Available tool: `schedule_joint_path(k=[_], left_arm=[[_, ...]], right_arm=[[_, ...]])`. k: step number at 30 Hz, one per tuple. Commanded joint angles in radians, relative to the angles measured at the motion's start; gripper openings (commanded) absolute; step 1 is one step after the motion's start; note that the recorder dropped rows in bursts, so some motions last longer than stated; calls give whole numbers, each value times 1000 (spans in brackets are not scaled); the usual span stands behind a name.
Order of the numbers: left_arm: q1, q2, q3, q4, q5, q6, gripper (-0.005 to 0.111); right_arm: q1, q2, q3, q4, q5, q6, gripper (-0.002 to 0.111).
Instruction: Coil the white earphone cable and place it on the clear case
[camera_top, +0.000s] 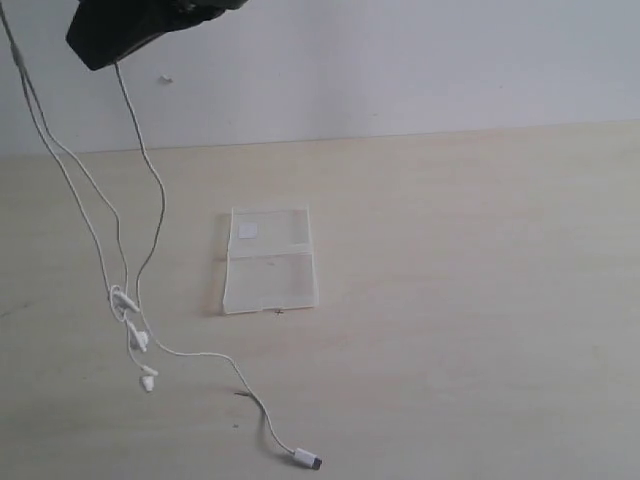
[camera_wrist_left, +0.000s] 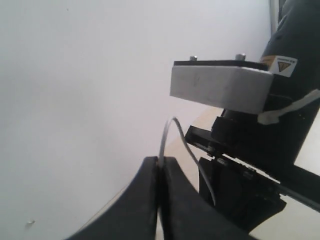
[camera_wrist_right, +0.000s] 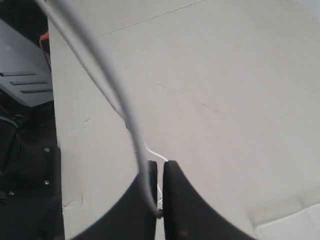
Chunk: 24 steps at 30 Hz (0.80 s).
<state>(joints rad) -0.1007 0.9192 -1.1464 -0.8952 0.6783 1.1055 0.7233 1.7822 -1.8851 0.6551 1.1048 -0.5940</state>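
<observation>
The cable hung uncoiled at left, pinched by the left claw and right claw; the case lay bare mid-frame. Coiling and placing both awaited.

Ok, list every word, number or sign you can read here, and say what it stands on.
No text can be read.
Yellow label on the black arm: a warning triangle; any print is too small to read.
White sticker on the clear case: looks blank, too small to be sure.
White earphone cable: no marking shows.
</observation>
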Motion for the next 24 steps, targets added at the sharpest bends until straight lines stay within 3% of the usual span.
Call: schedule_joint_path(k=[1,10,17,24], left_arm=[[2,-5,-8,-1,-22,-10,0],[2,-28,-8,141,-21,-100,0],[2,-40,-8,400,90,-253,0],[2,-38,-8,399,128,-276,0]], right_arm=[[-2,-15,-6,-51,21,21,0],[-2,-88,-6,-127,21,55,0],[-2,-168,-6,-187,-2,80,0],[-2,-252,-6,-263,-80,106,0]])
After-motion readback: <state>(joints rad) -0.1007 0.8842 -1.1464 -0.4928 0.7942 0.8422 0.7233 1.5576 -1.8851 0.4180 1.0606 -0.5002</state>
